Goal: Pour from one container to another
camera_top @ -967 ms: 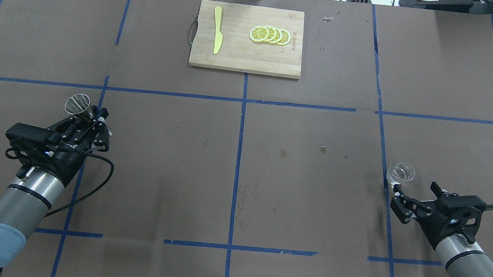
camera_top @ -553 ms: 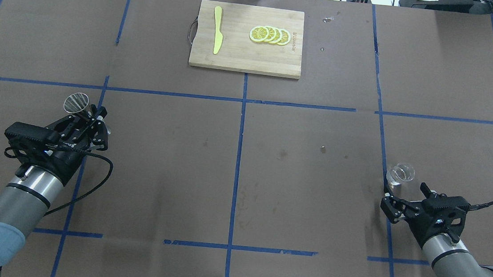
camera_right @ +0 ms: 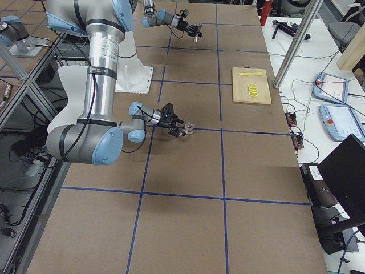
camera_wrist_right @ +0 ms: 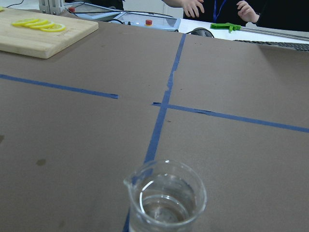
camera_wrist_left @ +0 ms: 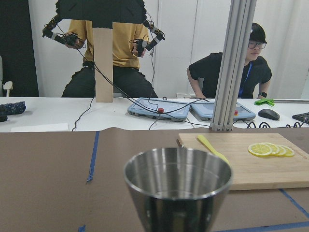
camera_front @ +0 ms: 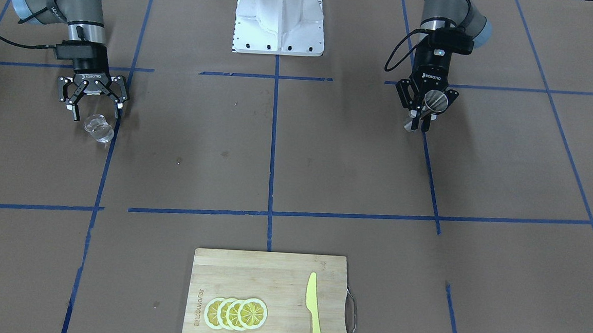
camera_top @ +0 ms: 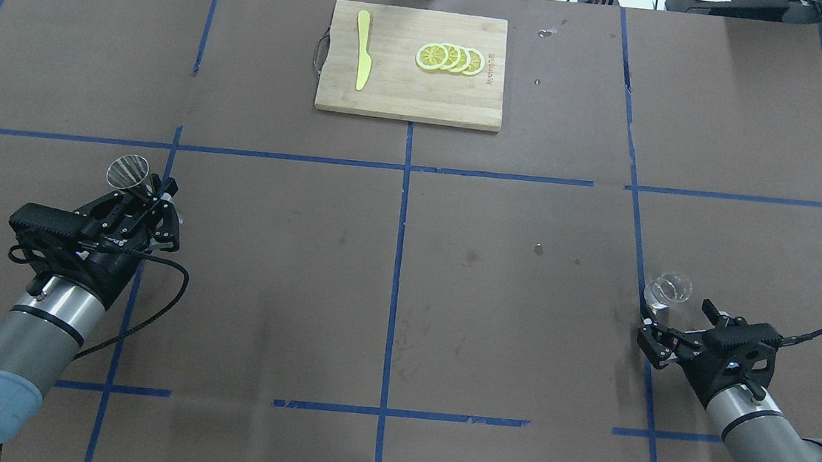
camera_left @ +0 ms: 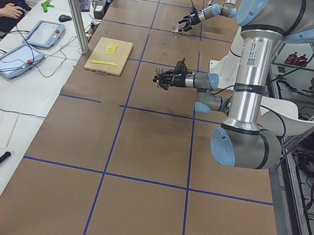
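Left jaws clamped on metal cup, held clear of surface. Right jaws spread wide, just behind upright glass beaker.

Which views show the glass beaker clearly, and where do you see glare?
Right wrist-mounted: the glass beaker is close and sharp, with highlights on its rim. Overhead exterior: it is small and faint against the brown table; the strip beyond the far edge is washed out.

Far centre, a board carries lemon slices on its right, a yellow knife on its left.
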